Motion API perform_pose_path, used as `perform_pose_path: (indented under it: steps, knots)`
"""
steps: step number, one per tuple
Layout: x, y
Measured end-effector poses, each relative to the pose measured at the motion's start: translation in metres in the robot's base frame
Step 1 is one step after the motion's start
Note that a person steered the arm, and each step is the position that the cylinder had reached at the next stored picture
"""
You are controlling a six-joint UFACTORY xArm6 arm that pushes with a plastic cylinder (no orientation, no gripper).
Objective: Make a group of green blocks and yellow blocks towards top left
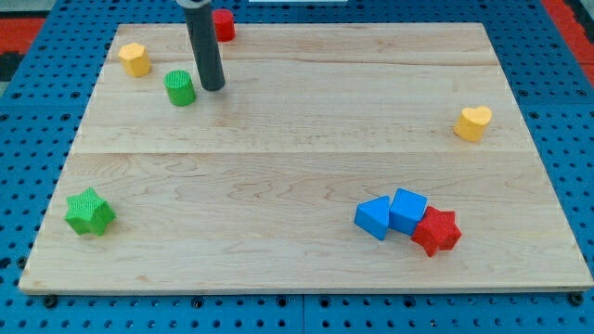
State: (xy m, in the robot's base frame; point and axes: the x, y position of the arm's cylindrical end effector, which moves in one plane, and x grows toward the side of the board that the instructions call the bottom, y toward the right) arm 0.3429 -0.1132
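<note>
A green cylinder block (pixel 180 88) stands near the view's top left. A yellow block (pixel 135 59) lies a little further up and left of it. A green star block (pixel 90 211) lies at the bottom left. A yellow heart block (pixel 472 122) lies at the right. My tip (pixel 213 86) rests on the board just to the right of the green cylinder, close to it; I cannot tell if they touch.
A red block (pixel 224 24) sits at the top edge, partly behind the rod. Two blue blocks (pixel 373 218) (pixel 407 211) and a red star block (pixel 436 232) cluster at the bottom right. The wooden board (pixel 297 148) lies on a blue pegboard.
</note>
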Motion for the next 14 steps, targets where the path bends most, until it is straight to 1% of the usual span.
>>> perform_pose_path:
  steps: [1, 2, 3, 4, 5, 7, 8, 9, 10, 11, 12, 13, 14]
  knots:
    - [0.007, -0.044]
    - [-0.039, -0.066]
    - [-0.039, -0.067]
    - [-0.064, -0.025]
    - [-0.048, 0.104]
    - [0.019, 0.386]
    - [0.074, 0.396]
    - [0.044, 0.232]
    - [-0.020, 0.099]
    - [0.012, 0.107]
    - [-0.024, 0.120]
    - [-0.096, 0.106]
    - [-0.118, 0.040]
